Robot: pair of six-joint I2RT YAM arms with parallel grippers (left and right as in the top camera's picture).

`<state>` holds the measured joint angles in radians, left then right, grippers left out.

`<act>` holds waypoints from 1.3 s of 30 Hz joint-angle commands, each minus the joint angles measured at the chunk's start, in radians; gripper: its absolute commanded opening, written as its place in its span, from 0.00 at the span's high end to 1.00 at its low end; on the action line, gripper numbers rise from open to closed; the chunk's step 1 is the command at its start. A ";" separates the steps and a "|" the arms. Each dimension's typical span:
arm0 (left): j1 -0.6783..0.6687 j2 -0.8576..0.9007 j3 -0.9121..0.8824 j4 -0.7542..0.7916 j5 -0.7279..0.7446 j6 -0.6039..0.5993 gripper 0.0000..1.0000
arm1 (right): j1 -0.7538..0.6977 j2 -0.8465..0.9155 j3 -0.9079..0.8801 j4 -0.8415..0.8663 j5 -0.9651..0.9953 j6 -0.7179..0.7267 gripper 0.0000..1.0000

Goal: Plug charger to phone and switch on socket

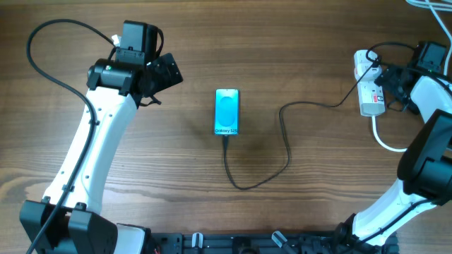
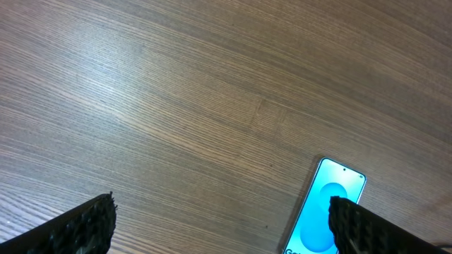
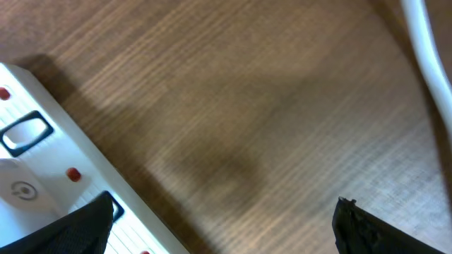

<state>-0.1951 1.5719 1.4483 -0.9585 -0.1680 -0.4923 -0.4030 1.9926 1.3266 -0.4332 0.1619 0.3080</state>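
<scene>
At the right side of the table [image 1: 141, 176], the right gripper [image 1: 390, 83] hovers with its jaws spread wide and nothing between them, just beside the socket [image 1: 369, 90]. Its wrist view shows the white strip's switch [image 3: 25, 132] close to one fingertip [image 3: 81, 227]. Across the table the left gripper [image 1: 164, 73] is likewise open and empty, well apart from the phone [image 1: 227, 111], which lies near the middle. The charger [image 1: 285, 141] runs from the socket, loops toward the robot and comes up to the phone's near end. It seems to be seated there already, though the overhead view is too coarse to be sure.

Risks, as I judge them: a wide-open jaw pressing the switch could land beside it. It could also shove the light strip sideways, dragging the cable and tugging the plug tip out. If the plug only rests against the port, any pull would slide the phone.

The phone's long axis runs straight away from the robot, Galaxy end nearest it. The socket lies roughly parallel.
</scene>
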 commanded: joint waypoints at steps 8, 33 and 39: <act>-0.001 0.003 0.003 0.001 -0.016 -0.013 0.00 | -0.002 0.035 0.000 0.034 -0.079 -0.017 0.00; -0.001 0.003 0.003 0.001 -0.016 -0.013 0.00 | -0.002 0.080 0.000 0.006 -0.113 -0.019 0.00; -0.001 0.003 0.003 0.001 -0.016 -0.013 0.00 | -0.002 0.080 0.000 -0.002 -0.182 -0.021 0.00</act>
<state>-0.1951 1.5719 1.4483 -0.9585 -0.1677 -0.4923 -0.4164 2.0300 1.3289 -0.4107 0.0792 0.3088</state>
